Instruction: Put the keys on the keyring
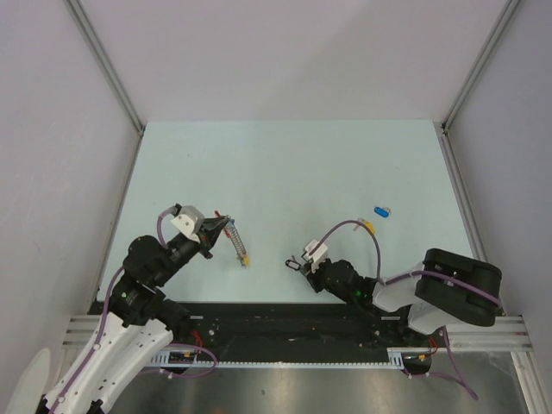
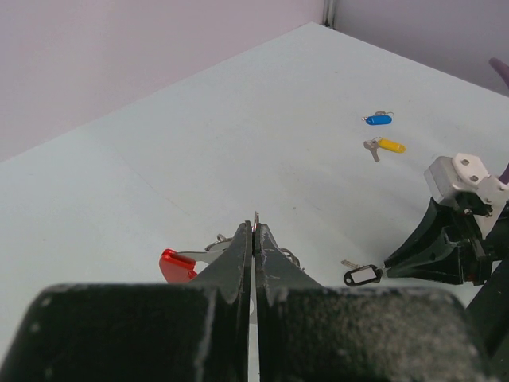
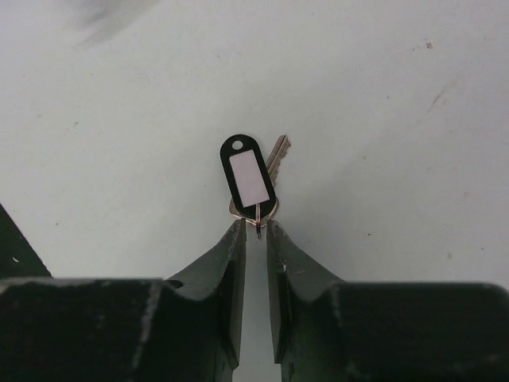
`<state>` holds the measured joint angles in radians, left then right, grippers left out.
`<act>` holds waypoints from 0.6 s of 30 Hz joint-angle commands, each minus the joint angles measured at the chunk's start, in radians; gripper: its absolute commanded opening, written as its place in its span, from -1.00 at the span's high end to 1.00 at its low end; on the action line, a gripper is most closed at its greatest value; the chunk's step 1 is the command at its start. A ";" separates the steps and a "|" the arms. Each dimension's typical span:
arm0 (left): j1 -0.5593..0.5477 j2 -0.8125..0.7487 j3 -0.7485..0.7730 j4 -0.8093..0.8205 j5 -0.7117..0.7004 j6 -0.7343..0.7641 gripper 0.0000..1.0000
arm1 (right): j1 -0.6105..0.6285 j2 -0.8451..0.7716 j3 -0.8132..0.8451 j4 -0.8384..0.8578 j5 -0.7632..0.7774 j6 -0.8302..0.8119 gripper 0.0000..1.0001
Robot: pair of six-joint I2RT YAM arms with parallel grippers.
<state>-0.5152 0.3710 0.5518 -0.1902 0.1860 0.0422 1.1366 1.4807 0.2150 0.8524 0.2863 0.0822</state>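
My left gripper point(image 1: 221, 228) point(image 2: 255, 232) is shut on the keyring point(image 1: 234, 241), held well above the table. Its red curved section point(image 2: 176, 265) shows left of the fingers, and a yellow tag hangs at its low end. A silver key with a black tag point(image 3: 248, 173) point(image 2: 362, 275) point(image 1: 293, 265) lies flat on the table. My right gripper point(image 3: 255, 227) point(image 1: 300, 263) stands low right behind it, narrowly open. The key's small ring stands in the gap at the tips, touching neither finger. A blue-tagged key point(image 1: 381, 210) point(image 2: 378, 119) lies farther off to the right.
A yellow-tagged key point(image 2: 388, 146) point(image 1: 369, 227) lies near the blue one, beside the right arm's purple cable point(image 1: 345, 226). Grey walls with metal posts point(image 1: 108, 65) close in the pale table point(image 1: 285, 164) on the left, back and right.
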 commanded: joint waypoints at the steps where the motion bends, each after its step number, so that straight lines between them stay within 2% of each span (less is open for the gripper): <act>1: 0.007 -0.001 0.005 0.060 -0.002 -0.011 0.99 | 0.014 -0.092 -0.002 -0.071 0.044 0.073 0.51; 3: 0.006 0.000 0.004 0.058 0.004 -0.011 0.99 | 0.015 -0.172 0.014 -0.188 0.031 0.094 0.30; 6: 0.007 0.002 0.005 0.058 0.006 -0.013 0.99 | -0.003 -0.287 0.070 -0.398 0.010 0.137 0.16; 10: 0.007 0.005 0.005 0.060 0.013 -0.013 0.99 | -0.081 -0.379 0.154 -0.617 -0.120 0.140 0.10; 14: 0.006 0.009 0.010 0.057 0.018 -0.015 0.99 | -0.139 -0.379 0.279 -0.846 -0.170 0.117 0.11; 18: 0.007 0.016 0.010 0.054 0.018 -0.013 0.99 | -0.156 -0.275 0.440 -1.030 -0.214 0.113 0.11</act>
<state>-0.5148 0.3801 0.5518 -0.1902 0.1883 0.0422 0.9936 1.1336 0.5159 0.0780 0.1406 0.1947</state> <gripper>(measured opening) 0.007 0.446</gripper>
